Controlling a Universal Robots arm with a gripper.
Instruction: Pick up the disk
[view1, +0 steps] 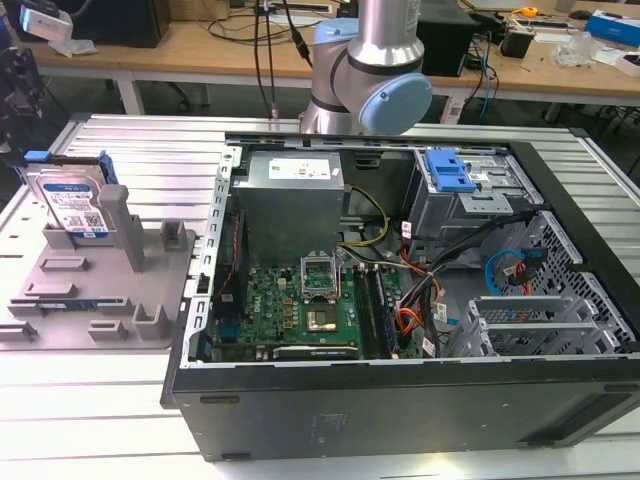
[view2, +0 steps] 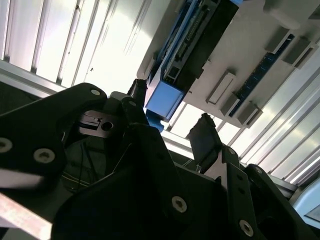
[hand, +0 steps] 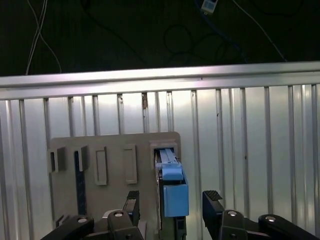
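- An open black computer case (view1: 400, 400) lies nearest on the ribbed metal table (view1: 80, 400). Its motherboard (view1: 290, 300) and grey power supply (view1: 295, 200) are exposed.
- A blue bracket (view1: 450, 170) sits on the drive cage at the far side of the case.
- At the exterior view's left, just beside the case, a grey plastic tray (view1: 110, 300) with upright posts rests flat on the table.
- The disk (view1: 72, 205) stands on edge at the far end of the tray. Its labelled face points toward the onlooker, and a tall post (view1: 113, 215) stands just beside it.
- In the first wrist view, the gripper (hand: 172, 202) hangs over the tray (hand: 115, 150). The jaws are spread wide.
- The blue-railed edge of the disk (hand: 170, 170) lies in line between the two fingers (hand: 212, 200), with a gap on each side.
- The second wrist view shows the same spread gripper (view2: 170, 112) near the blue end of the disk (view2: 195, 35), with no contact visible. The tray (view2: 250, 50) lies beyond.
- The silver and blue robot arm (view1: 375, 70) rises behind the case.
- Wooden workbenches (view1: 200, 50) carrying cables stand farthest back.
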